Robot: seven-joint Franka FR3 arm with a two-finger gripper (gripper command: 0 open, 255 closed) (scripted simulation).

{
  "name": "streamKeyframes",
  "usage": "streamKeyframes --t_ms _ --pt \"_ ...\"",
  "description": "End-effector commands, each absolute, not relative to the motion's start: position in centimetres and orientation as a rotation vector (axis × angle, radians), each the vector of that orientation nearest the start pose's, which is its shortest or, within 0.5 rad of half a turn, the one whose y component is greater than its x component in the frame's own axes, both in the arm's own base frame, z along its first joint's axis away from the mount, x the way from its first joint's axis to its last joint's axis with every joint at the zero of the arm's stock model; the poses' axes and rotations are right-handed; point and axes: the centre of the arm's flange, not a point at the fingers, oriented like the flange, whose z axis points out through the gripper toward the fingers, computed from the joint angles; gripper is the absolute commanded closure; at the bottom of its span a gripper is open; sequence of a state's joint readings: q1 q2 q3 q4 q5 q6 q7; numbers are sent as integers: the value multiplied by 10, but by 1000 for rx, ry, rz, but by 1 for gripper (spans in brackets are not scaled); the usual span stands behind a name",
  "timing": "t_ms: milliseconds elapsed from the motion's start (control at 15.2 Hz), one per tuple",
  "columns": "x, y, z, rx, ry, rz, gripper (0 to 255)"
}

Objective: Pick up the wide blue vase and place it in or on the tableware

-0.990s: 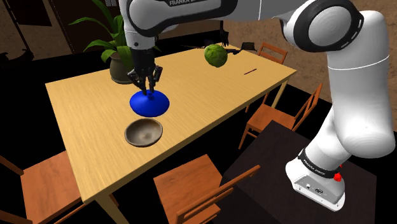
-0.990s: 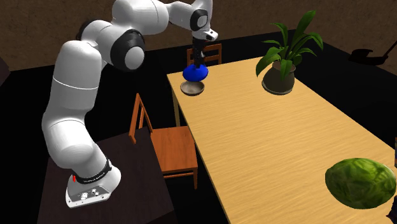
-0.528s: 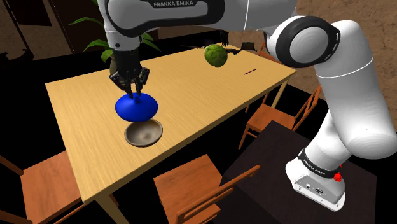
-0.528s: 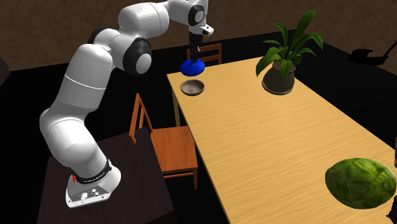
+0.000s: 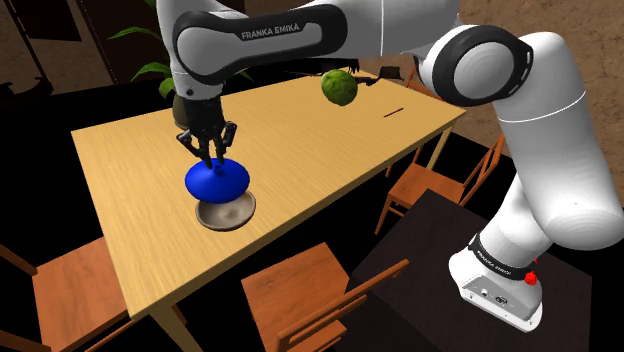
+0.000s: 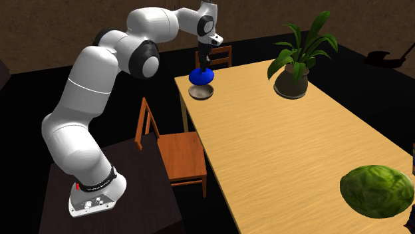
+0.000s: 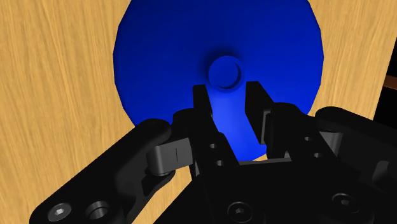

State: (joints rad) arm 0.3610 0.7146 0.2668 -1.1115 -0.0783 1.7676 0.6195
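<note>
Looking from the shoulder view, I see my white arm [image 5: 540,120] rise from its stand [image 5: 420,250], bend over at the top and reach far toward that view's left, above the wooden table [image 5: 320,140]. The hand end points straight down. The gripper [image 5: 208,152] pinches the thin top of the blue vase [image 5: 217,181]. The vase hangs just over the far edge of the brown bowl [image 5: 227,212], and I cannot tell if they touch. A green round thing [image 5: 339,87] shows well apart, farther along the table. A leafy plant [image 5: 148,72] stands behind the arm.

In the second exterior view, the arm makes a tall arch from the stand over to the table's far corner. The gripper [image 6: 203,65] points down, the vase [image 6: 202,77] is right under it, and the bowl [image 6: 201,92] is right under the vase.

In the wrist view, the two black fingers [image 7: 202,105] stand close together, one on each side of the vase's little round neck, squeezing it. The wide blue body [image 7: 165,57] spreads out past them, with table wood beside it.
</note>
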Motion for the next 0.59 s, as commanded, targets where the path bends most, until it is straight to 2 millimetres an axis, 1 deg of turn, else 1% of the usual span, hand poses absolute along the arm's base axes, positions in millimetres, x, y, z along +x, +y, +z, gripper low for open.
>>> streamKeyframes --t_ms 0,528 --pt "637 382 388 -3079 53 132 255" --pt "637 382 346 -3079 53 132 255"
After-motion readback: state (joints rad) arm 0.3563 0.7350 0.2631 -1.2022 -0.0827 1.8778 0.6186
